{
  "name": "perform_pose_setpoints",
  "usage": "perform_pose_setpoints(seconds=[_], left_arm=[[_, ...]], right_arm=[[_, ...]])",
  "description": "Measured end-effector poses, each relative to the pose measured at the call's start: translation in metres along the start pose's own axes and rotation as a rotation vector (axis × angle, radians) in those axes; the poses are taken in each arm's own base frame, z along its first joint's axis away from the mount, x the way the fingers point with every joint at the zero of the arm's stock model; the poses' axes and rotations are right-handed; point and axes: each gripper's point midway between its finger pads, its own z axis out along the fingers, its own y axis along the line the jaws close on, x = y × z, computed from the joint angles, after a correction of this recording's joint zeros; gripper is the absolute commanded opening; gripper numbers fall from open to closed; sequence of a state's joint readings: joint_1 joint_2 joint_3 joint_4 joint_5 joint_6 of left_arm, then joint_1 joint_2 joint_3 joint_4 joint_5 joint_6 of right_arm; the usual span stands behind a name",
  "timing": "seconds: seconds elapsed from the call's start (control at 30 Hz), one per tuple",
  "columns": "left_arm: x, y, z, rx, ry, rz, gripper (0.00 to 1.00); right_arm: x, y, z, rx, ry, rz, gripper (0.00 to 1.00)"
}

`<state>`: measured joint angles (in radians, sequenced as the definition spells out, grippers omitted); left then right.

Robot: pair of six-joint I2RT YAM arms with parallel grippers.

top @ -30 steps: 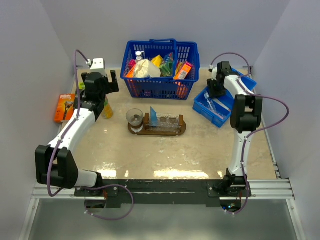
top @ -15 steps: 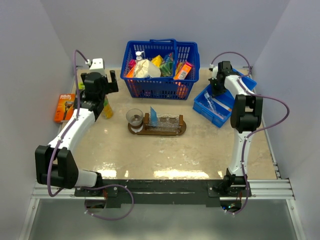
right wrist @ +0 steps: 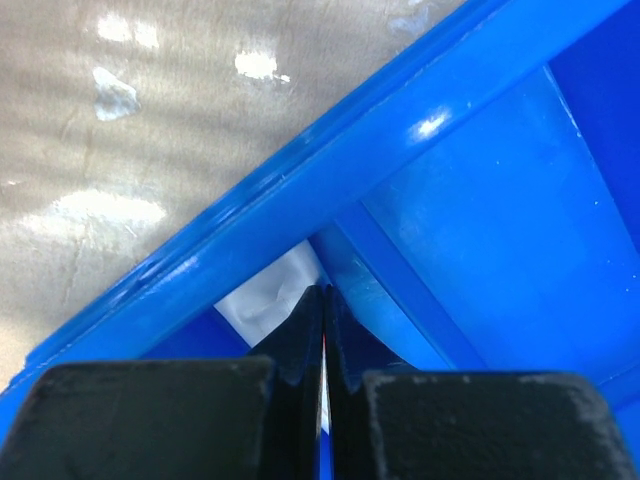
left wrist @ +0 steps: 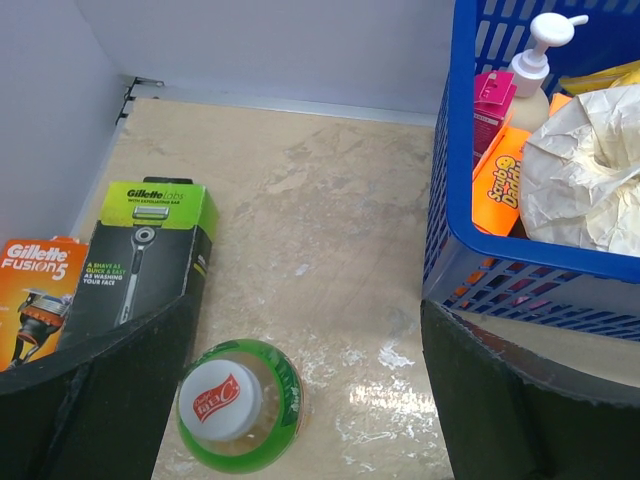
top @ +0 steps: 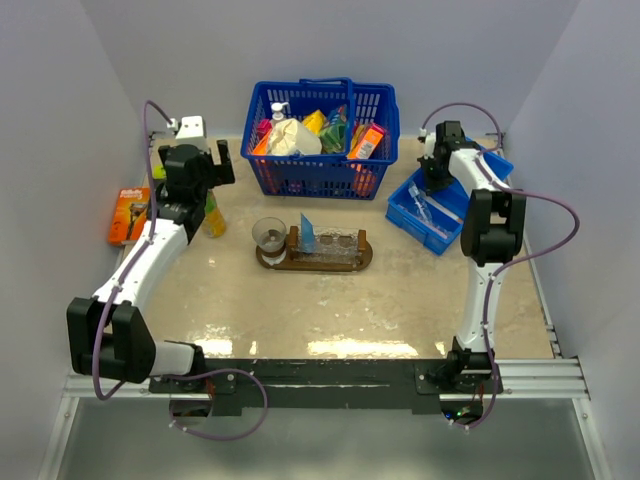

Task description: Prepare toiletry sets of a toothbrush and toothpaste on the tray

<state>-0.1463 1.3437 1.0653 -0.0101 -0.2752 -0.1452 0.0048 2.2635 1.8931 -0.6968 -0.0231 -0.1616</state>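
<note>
The dark brown oval tray point(top: 363, 259) lies mid-table with clear glass cups on it. One cup holds a flat blue wedge-shaped tube point(top: 307, 232). My right gripper point(top: 432, 178) reaches into the blue plastic bin point(top: 405, 208) at its left long side. In the right wrist view its jaws point(right wrist: 324, 300) are pressed together on a thin pale sliver, next to a white packet point(right wrist: 262, 302). I cannot make out a toothbrush. My left gripper point(top: 200, 160) is open and empty at the far left, above a green bottle point(left wrist: 238, 405); its point in the left wrist view point(left wrist: 310, 400) is over bare table.
A blue basket point(top: 322, 175) of groceries stands at the back. A separate glass cup point(top: 268, 235) stands at the tray's left end. Razor boxes, orange point(top: 130, 213) and green-black point(left wrist: 150, 255), lie along the left wall. Pale items point(top: 428, 212) lie in the bin.
My left arm has shifted slightly to the left. The right gripper stays at the bin's left long side with hardly any movement.
</note>
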Motion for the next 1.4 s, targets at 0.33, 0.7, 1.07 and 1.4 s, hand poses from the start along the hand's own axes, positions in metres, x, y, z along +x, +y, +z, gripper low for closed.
perform_pose_setpoints(seconds=[0.33,0.7,1.07,1.4], left_arm=[[-0.001,0.001,0.000,0.000,-0.002,-0.001,1.00],[-0.001,0.000,0.000,0.004,-0.001,-0.002,1.00],[0.001,-0.001,0.001,0.008,0.003,0.000,1.00],[0.004,0.001,0.003,0.001,0.010,0.000,1.00]], right_arm=[[0.000,-0.011,-0.014,0.044,-0.003,0.000,0.00],[-0.002,-0.033,-0.027,0.074,-0.025,0.038,0.16],[0.008,-0.007,-0.027,-0.076,0.014,0.022,0.46],[0.024,-0.004,-0.008,-0.098,0.069,-0.002,0.49]])
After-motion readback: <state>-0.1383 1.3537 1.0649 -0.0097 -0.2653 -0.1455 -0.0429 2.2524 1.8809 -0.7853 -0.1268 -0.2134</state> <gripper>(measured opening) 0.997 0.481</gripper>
